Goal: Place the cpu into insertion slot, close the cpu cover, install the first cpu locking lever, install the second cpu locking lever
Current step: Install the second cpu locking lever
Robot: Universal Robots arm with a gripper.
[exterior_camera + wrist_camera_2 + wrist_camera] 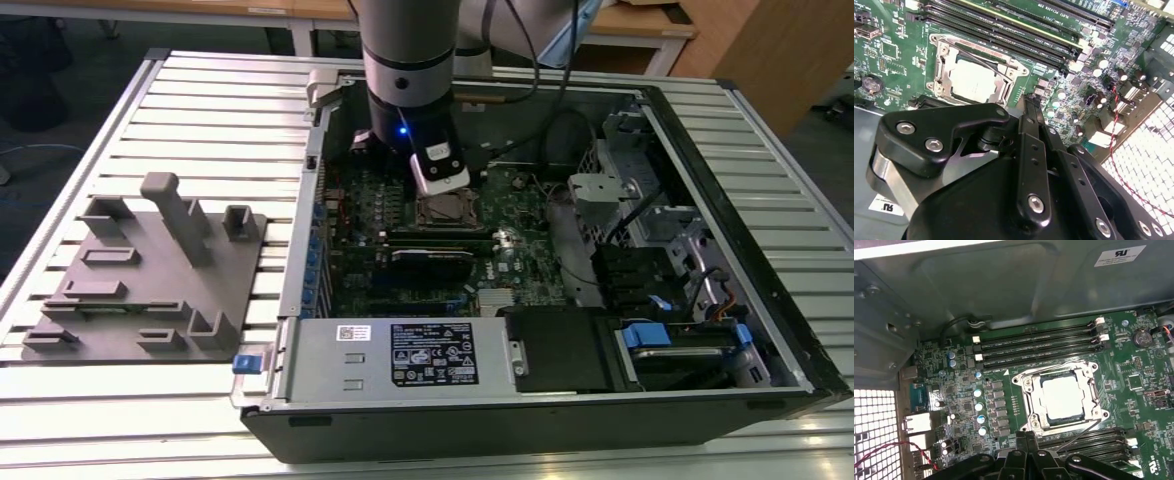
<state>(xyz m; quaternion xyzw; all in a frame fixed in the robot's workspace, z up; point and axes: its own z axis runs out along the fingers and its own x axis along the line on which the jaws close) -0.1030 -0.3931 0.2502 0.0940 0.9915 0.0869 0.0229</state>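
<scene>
arm: grey robot arm (407, 60) comes down into the open computer case (747, 250), which lies on a slatted metal table (200, 100).
gripper: gripper (1030, 107) hangs over the motherboard (1004, 405) just beside the socket; its two black fingers (1026, 440) are pressed together with nothing between them.
cpu: cpu (1063, 396) sits flat inside the insertion slot (1046, 415), pale silver top facing up; seen in both wrist views (971, 81).
cpu cover: cpu cover (1085, 390) lies down over the chip, its silvery frame around the edges and the chip showing through the window.
levers: one thin wire locking lever (981, 56) crosses a corner of the cover at a slant in the second wrist view; in the first wrist view another wire lever (1081, 432) angles away from the socket toward the gripper. whether either is latched, cannot tell.
memory slots: long black memory slots (1039, 342) run beside the socket on two sides.
fixture: grey moulded fixture (147, 275) rests on the table at the exterior view's left, well apart from the case.
power supply: grey power supply box (400, 355) with a dark label sits along the near edge of the case.
</scene>
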